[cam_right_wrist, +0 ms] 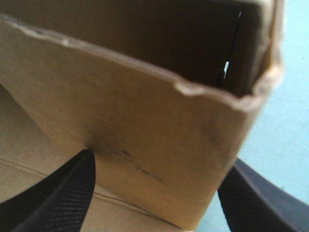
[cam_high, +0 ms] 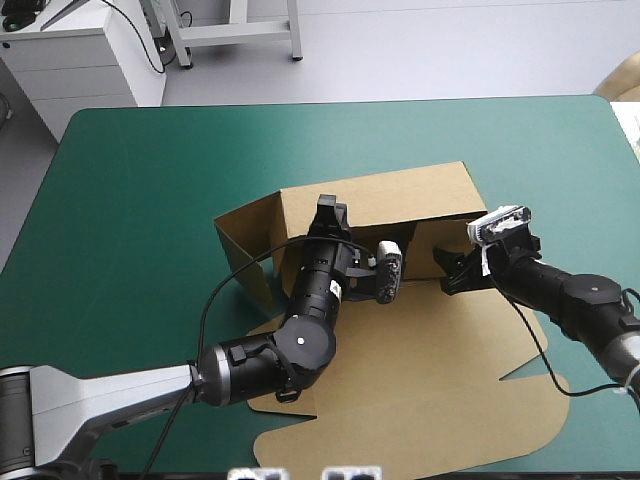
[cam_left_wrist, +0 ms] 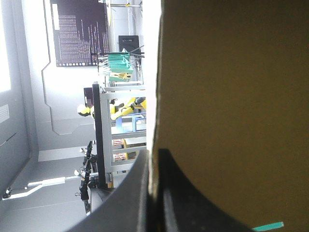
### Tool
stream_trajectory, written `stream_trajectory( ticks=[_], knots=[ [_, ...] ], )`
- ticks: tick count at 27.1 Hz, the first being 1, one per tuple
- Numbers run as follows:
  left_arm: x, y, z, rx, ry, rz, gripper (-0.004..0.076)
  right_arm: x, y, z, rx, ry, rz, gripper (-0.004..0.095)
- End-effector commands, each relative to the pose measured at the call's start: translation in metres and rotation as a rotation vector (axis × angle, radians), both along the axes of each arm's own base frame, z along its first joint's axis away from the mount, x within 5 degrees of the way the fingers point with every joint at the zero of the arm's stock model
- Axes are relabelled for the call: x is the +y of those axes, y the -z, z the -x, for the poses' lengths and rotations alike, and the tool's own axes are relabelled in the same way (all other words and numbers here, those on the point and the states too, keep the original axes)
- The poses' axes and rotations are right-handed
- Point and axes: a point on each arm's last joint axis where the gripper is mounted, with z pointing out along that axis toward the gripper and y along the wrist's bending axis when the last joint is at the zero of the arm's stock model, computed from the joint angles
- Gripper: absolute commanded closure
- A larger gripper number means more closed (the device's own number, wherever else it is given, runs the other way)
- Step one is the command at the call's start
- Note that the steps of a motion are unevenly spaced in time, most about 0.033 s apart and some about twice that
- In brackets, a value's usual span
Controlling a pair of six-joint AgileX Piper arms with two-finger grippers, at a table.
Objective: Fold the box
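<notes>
The brown box (cam_high: 420, 370) lies mid-table, its back and side walls raised and its lid flat toward the front edge. My left gripper (cam_high: 328, 208) reaches over the tray to the back wall. In the left wrist view its black fingers (cam_left_wrist: 166, 164) are all but shut on the edge of that brown wall (cam_left_wrist: 231, 96). My right gripper (cam_high: 450, 272) sits low at the tray's right end. Its fingers (cam_right_wrist: 72, 188) stand wide apart, with a raised side wall (cam_right_wrist: 145, 111) between them and the tray's dark inside beyond.
The teal-green cover (cam_high: 150, 180) shows to the left, beyond and to the right of the box. A raised flap (cam_high: 245, 250) stands at the box's left end. The lid's rounded edge (cam_high: 300, 440) lies near the table's front edge.
</notes>
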Motion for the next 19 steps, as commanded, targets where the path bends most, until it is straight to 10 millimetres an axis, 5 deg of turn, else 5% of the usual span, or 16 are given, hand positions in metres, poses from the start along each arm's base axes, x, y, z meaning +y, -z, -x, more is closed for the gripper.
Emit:
stream_trajectory(
  ticks=[1, 9, 12, 15, 19],
  knots=[
    [0.004, -0.027, 0.002, -0.090, 0.001, 0.050, 0.0732, 0.001, -0.015, -0.004, -0.075, 0.013, -0.025, 0.0220],
    [0.004, -0.027, 0.002, -0.090, 0.001, 0.050, 0.0732, 0.002, -0.009, -0.019, -0.110, 0.027, -0.061, 0.0229],
    [0.004, -0.027, 0.002, -0.090, 0.001, 0.050, 0.0732, 0.002, -0.007, -0.023, -0.103, 0.025, -0.062, 0.0317],
    [0.004, -0.027, 0.002, -0.088, 0.008, 0.051, 0.0732, 0.002, -0.007, -0.023, -0.108, 0.020, -0.053, 0.0498],
    [0.003, -0.027, 0.002, -0.093, 0.009, 0.049, 0.0732, 0.003, -0.007, -0.023, -0.111, 0.007, -0.057, 0.0918]
  ],
)
